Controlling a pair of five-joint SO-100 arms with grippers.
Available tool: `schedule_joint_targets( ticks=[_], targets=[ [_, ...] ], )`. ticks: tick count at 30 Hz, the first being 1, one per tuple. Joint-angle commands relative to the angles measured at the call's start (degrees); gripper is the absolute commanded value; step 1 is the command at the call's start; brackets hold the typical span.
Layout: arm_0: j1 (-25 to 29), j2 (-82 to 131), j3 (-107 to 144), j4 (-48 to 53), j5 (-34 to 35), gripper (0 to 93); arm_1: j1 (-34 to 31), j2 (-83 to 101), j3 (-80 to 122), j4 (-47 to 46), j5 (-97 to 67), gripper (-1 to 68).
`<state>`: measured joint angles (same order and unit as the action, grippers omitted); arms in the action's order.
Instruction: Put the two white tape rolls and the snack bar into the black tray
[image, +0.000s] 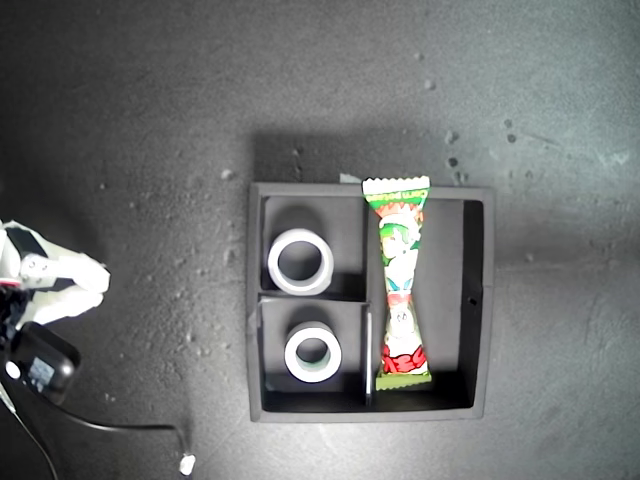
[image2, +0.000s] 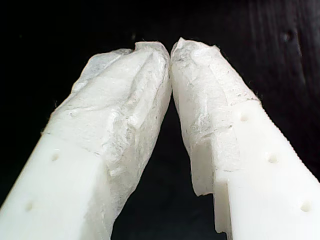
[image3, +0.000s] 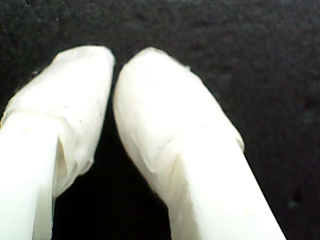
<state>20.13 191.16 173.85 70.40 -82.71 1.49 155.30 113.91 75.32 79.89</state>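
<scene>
snack bar (image: 401, 282) in black tray (image: 476, 300), well apart from fingers (image2: 130, 100)

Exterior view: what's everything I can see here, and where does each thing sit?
black tray: one, dark grey-black, mid-table.
white tape rolls: two; larger in the small compartment farther up the exterior view, smaller in the one below.
snack bar: one, green, white and red, in the long compartment.
table: dark grey, speckled.
cable: one, black, exterior view's lower left.
arm: one, white and black, exterior view's left edge.
first hand: white, shut, empty.
second hand: white, shut, empty.
</scene>
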Motion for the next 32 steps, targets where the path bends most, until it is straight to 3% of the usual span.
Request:
schedule_joint_targets(
  ticks=[1, 5, 19, 28, 30, 32],
  targets=[
    [-0.4, 2.7, 1.9, -1.1, 0.5, 0.0, -2.2, 9.4, 19.9, -8.2, 0.5, -0.7],
    [-1.8, 2.7, 4.4, -1.8, -0.3, 0.0, -3.0, 18.3, 35.2, -12.4, 1.1, -0.7],
    [-3.7, 2.7, 6.0, 0.6, 1.6, 0.2, -3.2, 36.3, 65.0, -14.4, 4.7, -0.7],
    [-4.4, 2.7, 6.0, 9.6, -1.9, 0.2, -4.6, 36.7, 65.0, -5.0, 7.2, -0.3],
    [-5.4, 2.7, 6.0, 9.6, 3.2, 0.2, -5.4, 36.7, 65.0, -1.2, 7.6, -0.1],
    [-5.8, 2.7, 6.0, 9.6, 3.2, 0.2, -5.7, 36.6, 65.0, 1.5, 7.2, -0.1]
  ],
)
